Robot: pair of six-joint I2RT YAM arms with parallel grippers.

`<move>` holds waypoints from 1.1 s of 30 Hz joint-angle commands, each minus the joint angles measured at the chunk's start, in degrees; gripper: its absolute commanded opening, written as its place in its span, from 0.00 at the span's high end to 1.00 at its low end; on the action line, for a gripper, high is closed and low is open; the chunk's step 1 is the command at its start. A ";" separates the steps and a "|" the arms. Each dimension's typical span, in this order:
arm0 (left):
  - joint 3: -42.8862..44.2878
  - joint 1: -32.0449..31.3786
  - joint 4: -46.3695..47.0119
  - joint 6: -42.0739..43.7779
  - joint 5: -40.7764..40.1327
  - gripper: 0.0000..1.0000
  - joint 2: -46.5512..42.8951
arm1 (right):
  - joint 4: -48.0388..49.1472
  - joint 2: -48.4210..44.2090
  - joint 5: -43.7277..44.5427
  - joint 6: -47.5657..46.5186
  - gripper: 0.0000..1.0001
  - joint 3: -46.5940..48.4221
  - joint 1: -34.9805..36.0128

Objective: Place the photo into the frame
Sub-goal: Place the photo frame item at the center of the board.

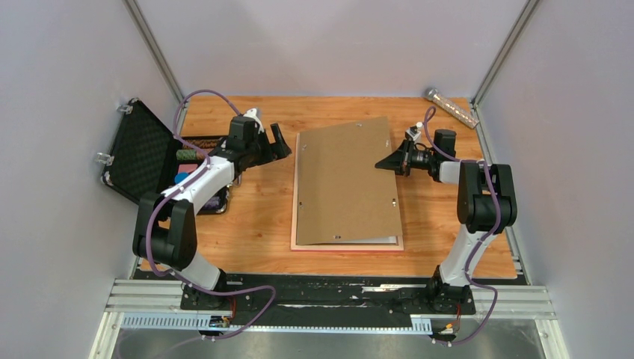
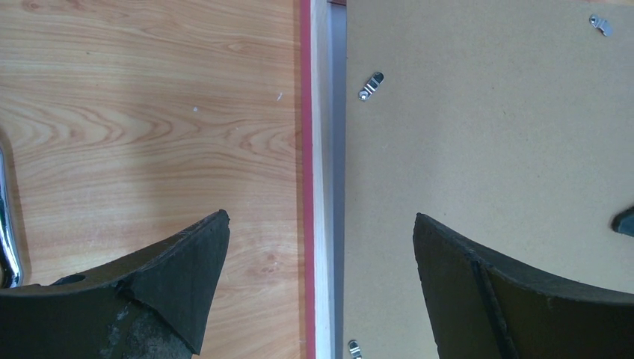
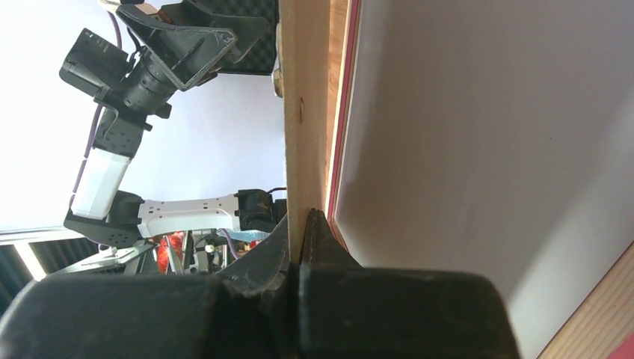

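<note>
Covering 1 frame (image 1: 348, 246), 1 skewed board (image 1: 344, 179)

- A robot lab's test cell: plain pale walls (image 1: 60, 187) and metal corner posts (image 1: 153, 48) box in a wood-grain counter (image 1: 239, 247).
- Two cabled robot arms (image 1: 202, 179) are bolted to an aluminium rail (image 1: 142, 295).
- A foam-lined case (image 1: 138, 153) lies open.

Top cam: overhead, behind arm bases (image 1: 200, 288), whole table (image 1: 247, 217). L wrist: close, straight down; R wrist: close, edge-on. All share frame (image 1: 348, 247), backing board (image 1: 344, 179).
</note>
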 commanded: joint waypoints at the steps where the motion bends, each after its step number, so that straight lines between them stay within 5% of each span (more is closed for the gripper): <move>1: 0.14 0.43 2.61 -0.27 0.36 0.00 -0.66 | 3.54 0.18 -2.64 2.21 1.00 0.14 0.43; 33: -0.11 0.77 3.22 -0.43 1.51 0.00 0.04 | 5.97 2.38 -1.41 3.90 1.00 -0.88 0.43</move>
